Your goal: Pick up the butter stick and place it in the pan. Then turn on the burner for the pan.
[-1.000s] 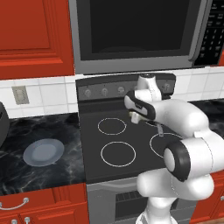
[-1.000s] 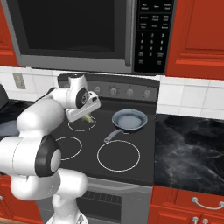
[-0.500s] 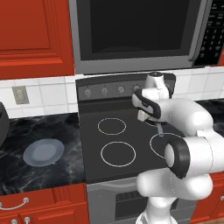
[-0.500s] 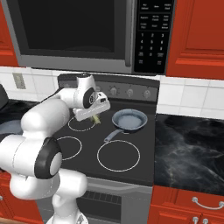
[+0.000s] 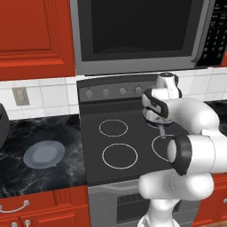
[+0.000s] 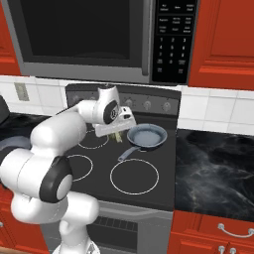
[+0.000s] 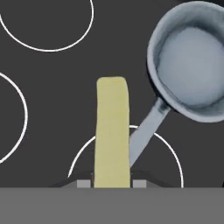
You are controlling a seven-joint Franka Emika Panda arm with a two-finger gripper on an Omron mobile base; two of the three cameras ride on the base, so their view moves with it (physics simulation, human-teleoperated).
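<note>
The butter stick, a pale-yellow bar, is pinched at its near end between the fingertips of my gripper, which is shut on it. It hangs above the dark stovetop. The grey-blue pan lies to the upper right of the stick in the hand view, its handle running just beside the bar. In the right base view my gripper hovers just left of the pan, which sits on the back right burner. In the left base view my arm hides most of the pan; its handle pokes out below the hand.
Stove knobs line the back panel behind the pan. A microwave hangs above the stove. A flat grey-blue plate lies on the black counter left of the stove. Marble counter extends to the right.
My gripper has carried the butter stick to the right across the back of the stove, from over the back left burner to just beside the pan.
</note>
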